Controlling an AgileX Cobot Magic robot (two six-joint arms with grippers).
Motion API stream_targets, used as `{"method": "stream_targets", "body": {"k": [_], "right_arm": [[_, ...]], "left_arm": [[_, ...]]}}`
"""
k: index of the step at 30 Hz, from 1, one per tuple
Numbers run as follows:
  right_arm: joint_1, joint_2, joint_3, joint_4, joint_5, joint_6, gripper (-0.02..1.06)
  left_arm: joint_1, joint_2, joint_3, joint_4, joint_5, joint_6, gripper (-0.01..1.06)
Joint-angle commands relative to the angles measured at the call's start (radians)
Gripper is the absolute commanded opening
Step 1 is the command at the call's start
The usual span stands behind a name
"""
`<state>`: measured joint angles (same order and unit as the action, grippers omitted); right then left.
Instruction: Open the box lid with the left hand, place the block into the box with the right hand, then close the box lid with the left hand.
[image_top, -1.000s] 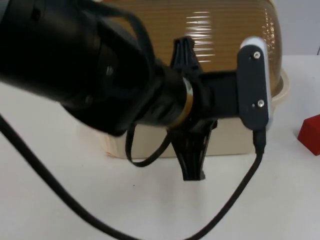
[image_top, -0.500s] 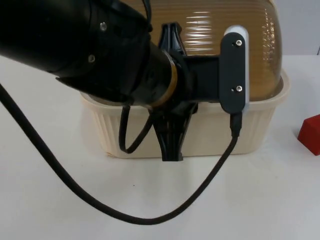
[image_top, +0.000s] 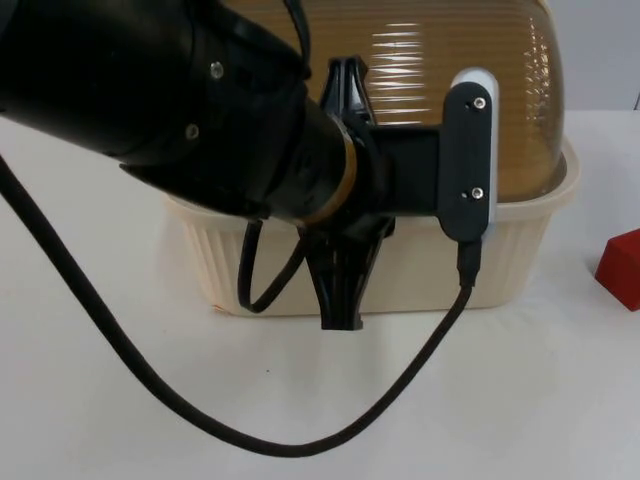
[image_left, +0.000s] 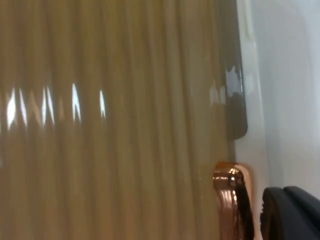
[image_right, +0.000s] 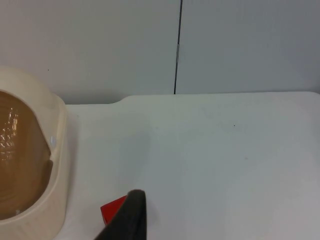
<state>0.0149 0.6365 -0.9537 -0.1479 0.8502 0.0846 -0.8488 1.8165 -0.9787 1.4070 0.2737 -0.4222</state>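
1. The box (image_top: 420, 265) is sitting toward the table's (image_top: 120, 400) far edge, its ribbed amber lid (image_top: 460, 90) down.
2. I am hanging my left gripper (image_top: 340, 300) at the box's near wall; its spread I cannot tell. I should be catching the lid's front lip and lifting gently.
3. The red block (image_top: 622, 268) is lying at the right edge; my right gripper (image_right: 127, 220) is waiting off to its side.

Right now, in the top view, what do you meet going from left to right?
Left arm → left tool, in front of the box with its brown lid → red block.
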Motion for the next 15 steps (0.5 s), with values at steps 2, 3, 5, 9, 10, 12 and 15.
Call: {"method": "stream_targets", "body": {"k": [2, 3, 5, 9, 10, 12, 15], "right_arm": [[-0.003, -0.001, -0.005, -0.006, -0.011, -0.003, 1.05], [-0.003, -0.001, -0.005, -0.006, -0.011, -0.003, 1.05], [-0.003, -0.001, -0.005, -0.006, -0.011, -0.003, 1.05], [-0.003, -0.001, -0.005, -0.006, -0.011, -0.005, 1.05], [-0.003, -0.001, -0.005, -0.006, -0.011, -0.005, 1.05], [-0.003, -0.001, -0.005, -0.006, -0.011, -0.005, 1.05], [-0.003, -0.001, -0.005, -0.006, -0.011, -0.005, 1.05]], "left_arm": [[0.001, 0.0, -0.006, 0.013, 0.009, -0.001, 0.0], [0.001, 0.0, -0.006, 0.013, 0.009, -0.001, 0.0], [0.001, 0.0, -0.006, 0.013, 0.013, -0.001, 0.0], [0.001, 0.0, -0.006, 0.015, 0.015, -0.001, 0.0], [0.001, 0.0, -0.006, 0.015, 0.015, -0.001, 0.0], [0.001, 0.001, -0.006, 0.018, 0.022, -0.001, 0.0], [0.001, 0.001, -0.011, 0.017, 0.042, -0.01, 0.0]]}}
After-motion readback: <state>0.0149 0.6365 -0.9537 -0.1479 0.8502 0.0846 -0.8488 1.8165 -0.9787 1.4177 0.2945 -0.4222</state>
